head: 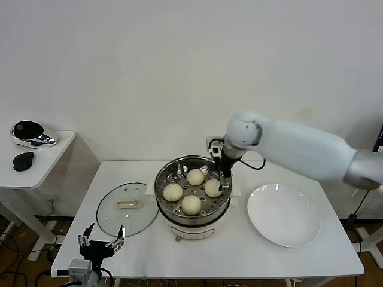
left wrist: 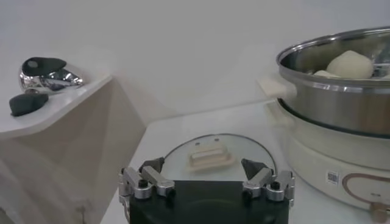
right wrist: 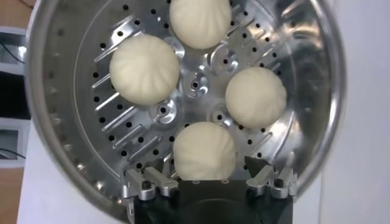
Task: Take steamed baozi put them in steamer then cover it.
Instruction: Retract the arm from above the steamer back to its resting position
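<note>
The steel steamer point(head: 197, 222) stands mid-table on its cream base. Four cream-white baozi lie on its perforated tray point(right wrist: 91, 146): one far point(head: 195, 176), one left point(head: 173, 192), one right point(head: 212, 188), one near point(head: 191, 204). My right gripper point(head: 223, 182) hangs over the pot's right rim. In the right wrist view it point(right wrist: 200, 165) is open, with one baozi point(right wrist: 204, 149) lying between its spread fingers. The glass cover point(head: 114, 218) lies flat on the table left of the steamer. My left gripper point(head: 103, 233) is open and empty, low at the front left, facing the cover point(left wrist: 244, 149).
A flat white plate point(head: 283, 215) lies right of the steamer. A white side table point(head: 45, 164) at far left holds a silver-and-black device point(head: 33, 134) and a black object point(head: 23, 160). The steamer point(left wrist: 341, 103) also fills the left wrist view's side.
</note>
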You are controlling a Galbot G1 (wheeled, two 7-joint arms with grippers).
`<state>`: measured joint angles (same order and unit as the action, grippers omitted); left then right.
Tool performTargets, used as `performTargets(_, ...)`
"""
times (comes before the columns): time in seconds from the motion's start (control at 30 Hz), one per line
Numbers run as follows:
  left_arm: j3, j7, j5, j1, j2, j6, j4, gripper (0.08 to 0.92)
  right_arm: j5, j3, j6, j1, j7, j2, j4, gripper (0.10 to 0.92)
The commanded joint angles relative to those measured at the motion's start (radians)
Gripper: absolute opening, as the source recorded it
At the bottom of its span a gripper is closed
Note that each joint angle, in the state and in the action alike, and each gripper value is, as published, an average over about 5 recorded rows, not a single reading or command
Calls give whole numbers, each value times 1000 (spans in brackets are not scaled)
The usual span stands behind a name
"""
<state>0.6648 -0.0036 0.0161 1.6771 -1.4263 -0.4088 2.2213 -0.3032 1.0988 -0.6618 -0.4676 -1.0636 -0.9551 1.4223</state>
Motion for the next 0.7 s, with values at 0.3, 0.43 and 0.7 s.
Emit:
performTargets(0.3,0,-41,-161,-23,-2,108,-50,823,-219,-837,158,591,496,519,402,823)
performTargets(0.43,0,-48,-162,-35,6,120,-64,823,-275,-1110,193,846,649,525,437,823)
performTargets(0.7,2,-27,-95,-72,10,132,-96,823,-230,-1716,334,1489,773,290,491,823)
